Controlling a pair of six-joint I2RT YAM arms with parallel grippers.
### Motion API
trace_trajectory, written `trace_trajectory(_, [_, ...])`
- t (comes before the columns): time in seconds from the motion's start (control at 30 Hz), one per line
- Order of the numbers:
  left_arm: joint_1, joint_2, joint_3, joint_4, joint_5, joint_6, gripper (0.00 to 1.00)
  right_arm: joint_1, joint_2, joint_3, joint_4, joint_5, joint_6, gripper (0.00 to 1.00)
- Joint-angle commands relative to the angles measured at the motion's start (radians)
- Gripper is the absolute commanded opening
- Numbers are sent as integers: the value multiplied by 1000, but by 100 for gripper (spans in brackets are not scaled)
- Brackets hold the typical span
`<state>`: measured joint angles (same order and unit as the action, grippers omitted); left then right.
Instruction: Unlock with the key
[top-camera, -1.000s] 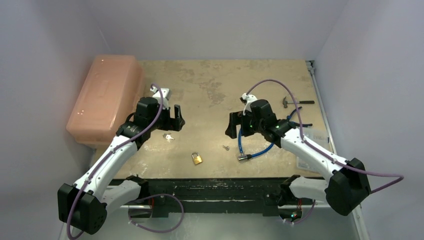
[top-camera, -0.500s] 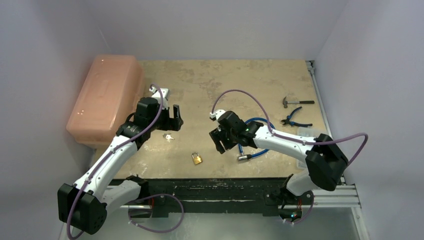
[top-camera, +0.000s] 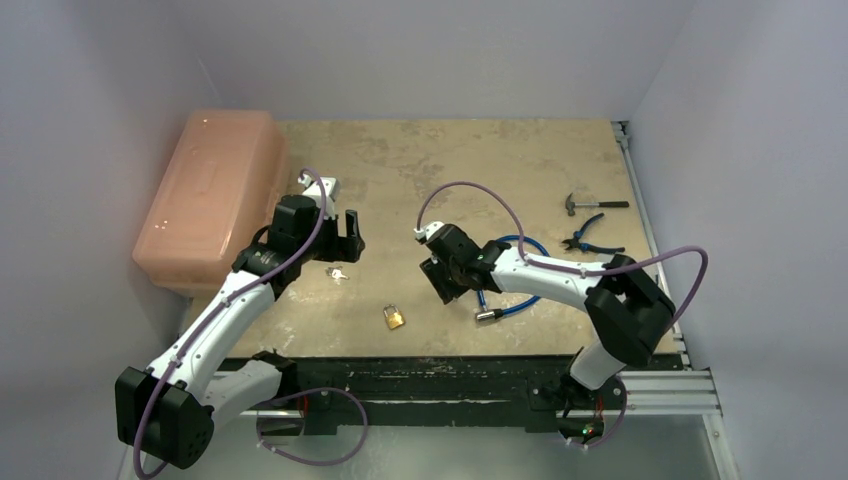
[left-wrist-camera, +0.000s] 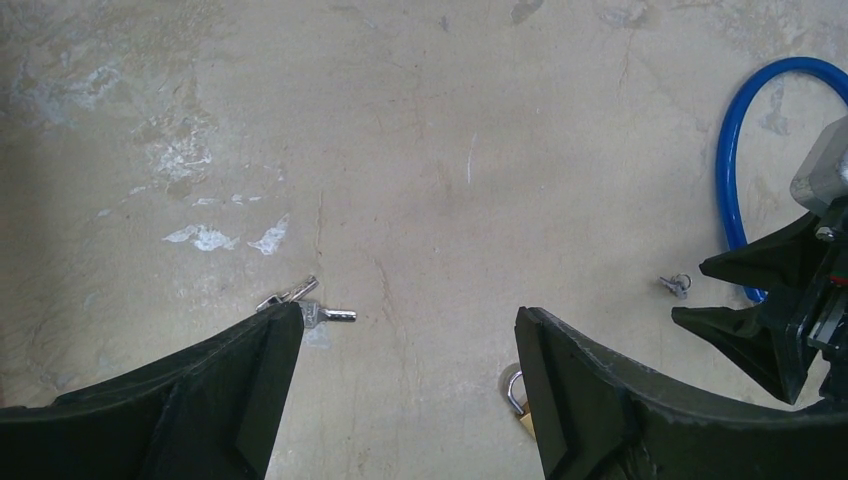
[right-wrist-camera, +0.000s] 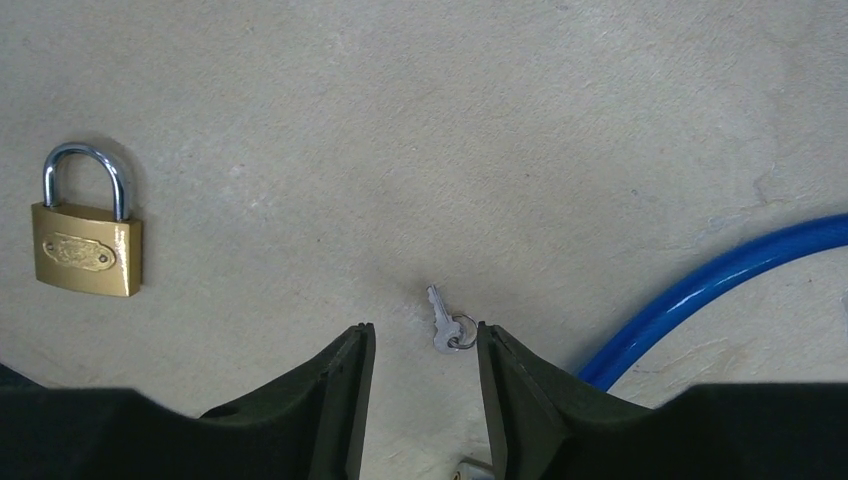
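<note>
Only the top view takes in the hammer (top-camera: 592, 205), the pliers (top-camera: 592, 240) and the pink box (top-camera: 210, 195) at the left edge of the tabletop (top-camera: 450, 160). From there the key cannot be made out beneath the right wrist.

The right wrist view shows that key (right-wrist-camera: 445, 322) plainly. It is small and silvery, on a ring, and lies flat on the tabletop just ahead of the right fingers (right-wrist-camera: 330, 410), in line with the gap between them. Those fingers stand a little apart and grip nothing; the key looks untouched. The same view shows the padlock (right-wrist-camera: 88, 250) whole, with a brass body and its steel shackle seated. It lies off to the left, well apart from the key. A blue cable (right-wrist-camera: 720, 290) runs past on the right.

The left wrist view catches only the padlock's shackle and a corner of its body, against the edge of one finger. It gives the closest look at the key pair (left-wrist-camera: 305, 305), which lies just beyond a fingertip. The left fingers (left-wrist-camera: 230, 400) are spread wide and hold nothing.

Counted: two arms, one padlock, one ringed key, one key pair, one cable, one hammer, one pair of pliers, one box.

The padlock's face carries an embossed oval mark, too small to read.
</note>
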<state>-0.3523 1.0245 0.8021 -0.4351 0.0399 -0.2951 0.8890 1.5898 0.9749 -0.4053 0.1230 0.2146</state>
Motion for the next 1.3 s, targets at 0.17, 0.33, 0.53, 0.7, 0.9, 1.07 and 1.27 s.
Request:
trace_trajectory(0.17, [-2, 0, 34, 10, -18, 14, 83, 5, 65, 44, 22, 39, -15, 47])
trace_trajectory(0.33, [-2, 3, 35, 9, -21, 14, 83, 5, 88, 35, 35, 51, -15, 46])
trace_trajectory(0.53, [-2, 8, 36, 9, -21, 14, 82, 6, 111, 29, 42, 60, -18, 36])
trace_trajectory(0.7, [-2, 8, 36, 6, -21, 14, 82, 6, 119, 25, 45, 60, -23, 24])
trace_trajectory(0.9, [-2, 8, 36, 6, -19, 14, 82, 6, 116, 28, 48, 55, -24, 0])
trace_trajectory(1.07, [-2, 4, 38, 9, -4, 16, 79, 7, 62, 27, 58, 33, -21, 0])
trace_trajectory(1.27, [-2, -21, 36, 31, 74, 20, 77, 7, -63, 9, 106, -60, -26, 0])
